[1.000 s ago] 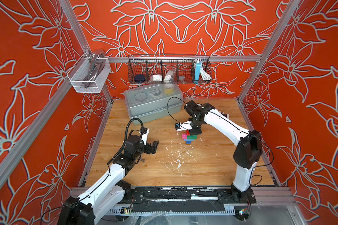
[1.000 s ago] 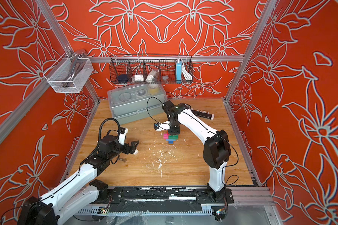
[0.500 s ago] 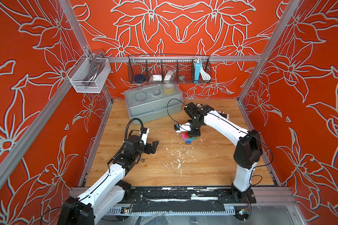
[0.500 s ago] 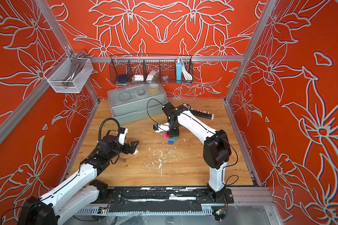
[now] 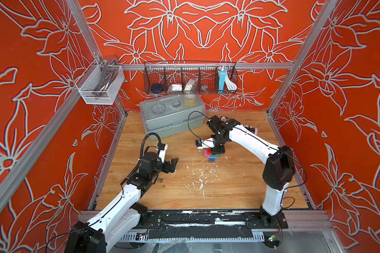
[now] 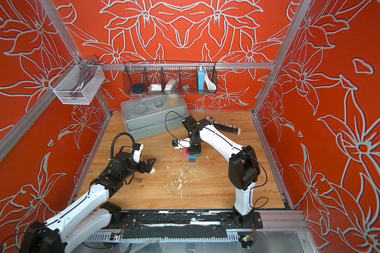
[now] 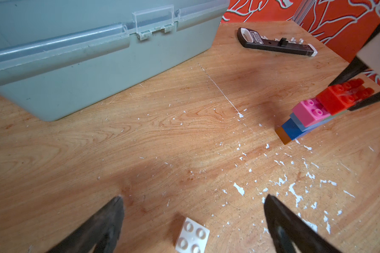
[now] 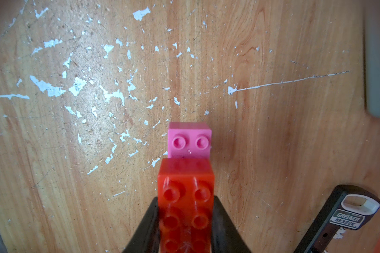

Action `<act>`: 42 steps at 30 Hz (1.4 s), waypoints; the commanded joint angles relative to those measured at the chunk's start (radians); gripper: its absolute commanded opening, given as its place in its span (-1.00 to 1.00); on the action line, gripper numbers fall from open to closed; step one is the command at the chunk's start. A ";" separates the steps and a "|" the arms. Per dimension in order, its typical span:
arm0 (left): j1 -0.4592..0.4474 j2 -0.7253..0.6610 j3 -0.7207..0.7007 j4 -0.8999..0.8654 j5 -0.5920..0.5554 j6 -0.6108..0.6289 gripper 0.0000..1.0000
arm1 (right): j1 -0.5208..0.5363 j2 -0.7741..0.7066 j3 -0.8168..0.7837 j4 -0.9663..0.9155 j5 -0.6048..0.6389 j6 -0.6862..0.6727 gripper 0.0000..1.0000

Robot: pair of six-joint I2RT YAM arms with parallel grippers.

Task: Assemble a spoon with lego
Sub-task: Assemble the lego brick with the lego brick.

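The left arm stretches low from the near-left corner of the wooden tabletop [image 5: 233, 188], its forearm sloping up to a bent wrist. The left gripper [image 5: 173, 165] points toward the middle, jaws spread fully and holding nothing. In the left wrist view a small white square studded brick [image 7: 192, 235] lies flat, studs up, between the dark fingers [image 7: 110, 219] (neither one touches it). A grey metal bolt [image 5: 159, 180] lies beside the arm. Farther back stands a grey-green lidded plastic box [image 5: 171, 119].

Right of centre, the spoon [image 5: 212, 156], a small stepped stack of pink, green, blue and brown bricks, rests on the wood. The right arm rises from the near-right base, folds at the elbow and reaches back, with its wrist turned straight down. The right gripper [image 8: 184, 198] is clamped tight on a red oblong plastic brick [image 8: 185, 175], which sits atop the stack and overlaps the pink square brick [image 8: 189, 140].
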 commanded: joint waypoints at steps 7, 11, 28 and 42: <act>-0.003 -0.017 0.022 -0.008 -0.012 0.011 0.96 | -0.017 -0.021 -0.028 0.002 -0.022 0.018 -1.00; -0.005 -0.017 0.022 -0.008 -0.015 0.011 0.96 | -0.020 -0.022 -0.031 0.001 -0.029 0.019 -1.00; -0.005 -0.012 0.024 -0.010 -0.016 0.012 0.96 | -0.028 -0.040 -0.018 -0.014 -0.051 0.016 -1.00; -0.005 -0.009 0.026 -0.009 -0.020 0.012 0.96 | -0.028 -0.018 0.002 -0.016 -0.046 0.031 -1.00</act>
